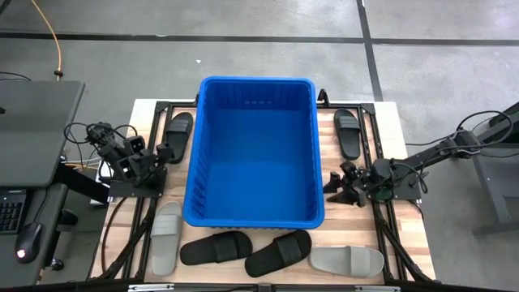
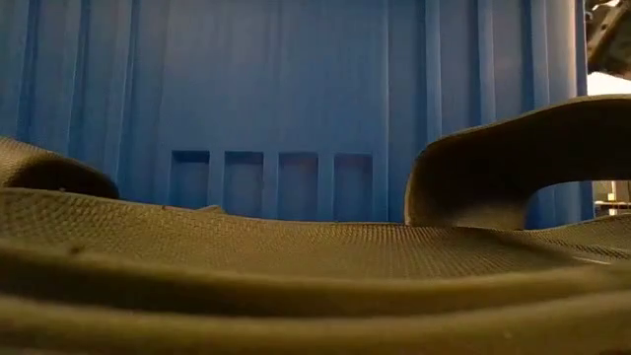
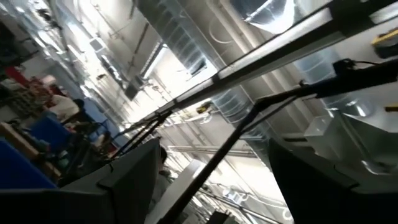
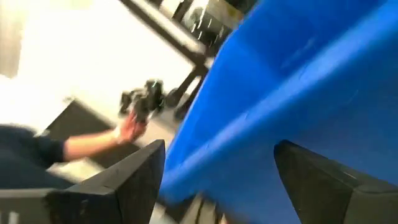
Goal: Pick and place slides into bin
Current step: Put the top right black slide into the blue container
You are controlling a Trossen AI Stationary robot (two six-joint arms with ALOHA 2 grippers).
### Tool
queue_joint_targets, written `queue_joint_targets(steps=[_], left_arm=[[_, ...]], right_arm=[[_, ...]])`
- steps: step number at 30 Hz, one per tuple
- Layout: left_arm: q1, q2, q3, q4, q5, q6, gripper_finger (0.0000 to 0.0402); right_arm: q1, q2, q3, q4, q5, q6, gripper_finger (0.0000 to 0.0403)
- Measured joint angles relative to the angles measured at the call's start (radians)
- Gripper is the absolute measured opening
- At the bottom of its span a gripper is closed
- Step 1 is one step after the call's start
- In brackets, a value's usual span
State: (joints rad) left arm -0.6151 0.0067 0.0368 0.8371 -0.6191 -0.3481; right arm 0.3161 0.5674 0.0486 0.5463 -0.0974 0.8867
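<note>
Centre of the table I see the bin (image 1: 255, 154), blue, nothing inside it. Slides all sit around it on the wood: one black slide (image 1: 178, 132) by its far-left corner, another black slide (image 1: 348, 132) by the far-right corner, a grey slide (image 1: 165, 237) at the near left, two black slides (image 1: 215, 247) (image 1: 278, 252) along the near wall, and a grey slide (image 1: 347, 260) at the near right. My left gripper (image 1: 165, 152) hangs just beside the bin's left wall, fingers apart, holding nothing. My right gripper (image 1: 339, 188) is close to the bin's right wall, fingers (image 4: 127, 183) spread, nothing between them. Right wrist view shows a person's hand (image 4: 129, 129) beyond the bin. Low view is mostly blocked by a black slide up close.
</note>
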Motion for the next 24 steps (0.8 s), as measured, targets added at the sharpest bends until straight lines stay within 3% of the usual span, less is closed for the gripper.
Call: queue_joint_targets(steps=[6, 10, 12, 15, 17, 24], left_arm=[[0.0, 0.0, 0.0, -0.002, -0.025, 0.001, 0.0289], [0.0, 0.0, 0.0, -0.01, -0.021, -0.002, 0.0289], [0.0, 0.0, 0.0, -0.019, -0.02, -0.023, 0.0289], [0.0, 0.0, 0.0, -0.027, -0.02, -0.054, 0.0289], [0.0, 0.0, 0.0, -0.029, -0.019, -0.066, 0.0289], [0.0, 0.0, 0.0, -0.024, -0.017, -0.089, 0.0289]], right_arm=[[0.053, 0.001, 0.0, -0.17, -0.17, 0.28, 0.0291], [0.11, 0.002, 0.0, -0.181, -0.075, 0.543, 0.0291], [0.136, 0.002, 0.0, -0.145, -0.077, 0.673, 0.0291], [0.178, -0.001, 0.0, 0.017, -0.115, 0.717, 0.0291], [0.214, 0.0, 0.001, 0.166, -0.078, 0.743, 0.0291], [0.326, -0.001, 0.021, 0.629, 0.241, 0.671, 0.0291]])
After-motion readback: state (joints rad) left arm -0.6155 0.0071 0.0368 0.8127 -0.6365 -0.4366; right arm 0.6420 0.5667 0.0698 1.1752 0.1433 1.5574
